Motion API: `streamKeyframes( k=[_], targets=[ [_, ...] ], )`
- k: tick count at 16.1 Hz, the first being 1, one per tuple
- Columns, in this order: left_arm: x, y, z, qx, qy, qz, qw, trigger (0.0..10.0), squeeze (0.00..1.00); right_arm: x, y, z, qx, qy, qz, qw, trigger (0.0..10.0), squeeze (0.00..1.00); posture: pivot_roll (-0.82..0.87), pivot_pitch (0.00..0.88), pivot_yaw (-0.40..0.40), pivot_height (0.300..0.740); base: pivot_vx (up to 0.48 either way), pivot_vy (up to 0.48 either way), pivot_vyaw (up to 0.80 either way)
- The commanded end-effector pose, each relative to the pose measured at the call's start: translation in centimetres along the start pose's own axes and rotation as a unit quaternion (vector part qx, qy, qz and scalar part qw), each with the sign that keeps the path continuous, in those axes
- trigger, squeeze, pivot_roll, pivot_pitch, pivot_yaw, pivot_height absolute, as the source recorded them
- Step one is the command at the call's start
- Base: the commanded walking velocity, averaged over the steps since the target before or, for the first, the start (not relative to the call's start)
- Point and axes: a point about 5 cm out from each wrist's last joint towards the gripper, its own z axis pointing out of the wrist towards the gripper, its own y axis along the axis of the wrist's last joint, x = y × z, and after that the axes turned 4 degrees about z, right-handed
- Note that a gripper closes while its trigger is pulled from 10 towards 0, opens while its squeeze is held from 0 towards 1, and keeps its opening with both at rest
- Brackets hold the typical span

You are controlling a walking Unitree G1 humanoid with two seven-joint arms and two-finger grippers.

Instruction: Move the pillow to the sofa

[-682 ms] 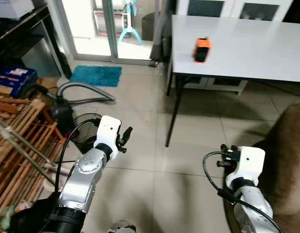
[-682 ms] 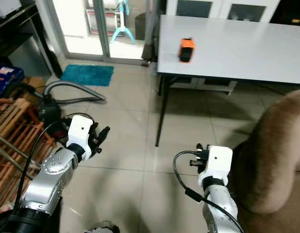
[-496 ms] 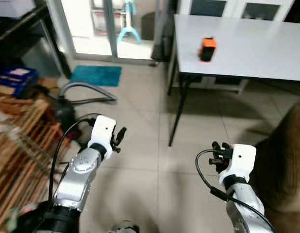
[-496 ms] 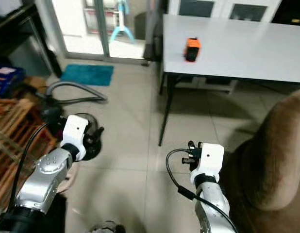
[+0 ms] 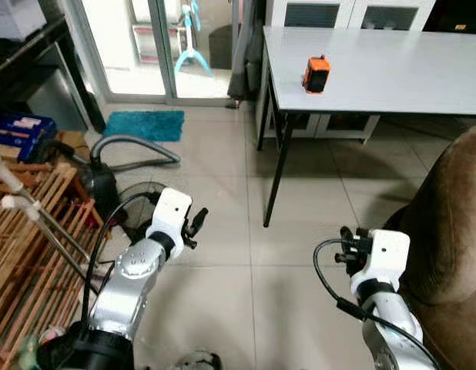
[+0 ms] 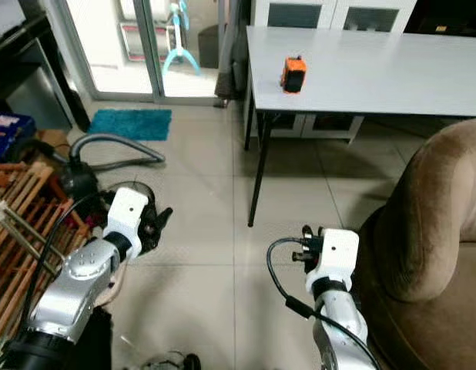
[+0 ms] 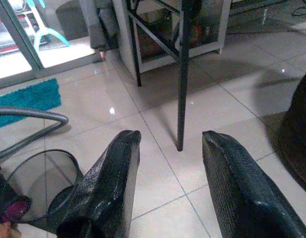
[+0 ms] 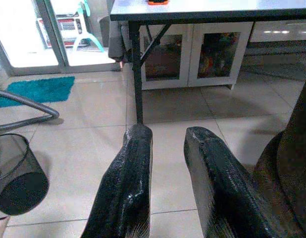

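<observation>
Left gripper (image 7: 165,186) with black fingers apart, right gripper (image 8: 168,181) slightly parted, both empty above pale tiled floor (image 5: 222,285), brown upholstered sofa (image 6: 434,231) at right, small orange-and-black device (image 5: 316,75) on white table (image 5: 392,69), no legible writing.

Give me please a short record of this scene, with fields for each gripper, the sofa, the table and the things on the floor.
left gripper: open, holding nothing, raised over the tiled floor
right gripper: open, holding nothing, close to the sofa
sofa: brown, at the robot's right
table: white top, black legs, ahead of the robot
orange device: standing on the table
vacuum hose: grey, on the floor at the left
mat: teal, by the glass door
</observation>
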Motion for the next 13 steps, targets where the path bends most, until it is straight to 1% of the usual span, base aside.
streamKeyframes(
  k=[1, 9, 10, 13],
  targets=[
    [-0.16, 0.36, 0.10, -0.007, -0.007, 0.009, 1.000, 10.0, 0.00, -0.22, 0.00, -0.09, -0.001, -0.004, 0.003, 1.000, 10.0, 0.00, 0.06, 0.024, -0.002, 0.740, 0.000, 0.000, 0.00],
    [-0.15, 0.25, 0.26, -0.011, 0.005, 0.010, 1.000, 10.0, 0.00, -0.33, -0.27, 0.01, 0.005, -0.005, -0.002, 1.000, 10.0, 0.00, 0.06, 0.010, -0.010, 0.740, 0.000, 0.000, 0.00],
    [-0.08, 0.27, 0.25, -0.012, 0.008, 0.009, 1.000, 10.0, 0.00, -0.34, -0.36, 0.03, 0.010, -0.005, -0.002, 1.000, 10.0, 0.00, 0.06, 0.010, -0.012, 0.740, 0.000, 0.000, -0.51],
    [0.15, 0.34, 0.20, -0.018, 0.022, 0.018, 0.999, 10.0, 0.00, -0.46, -0.47, -0.01, 0.014, -0.010, 0.002, 1.000, 10.0, 0.00, 0.06, 0.015, -0.009, 0.740, 0.000, 0.000, -0.80]
  ],
)
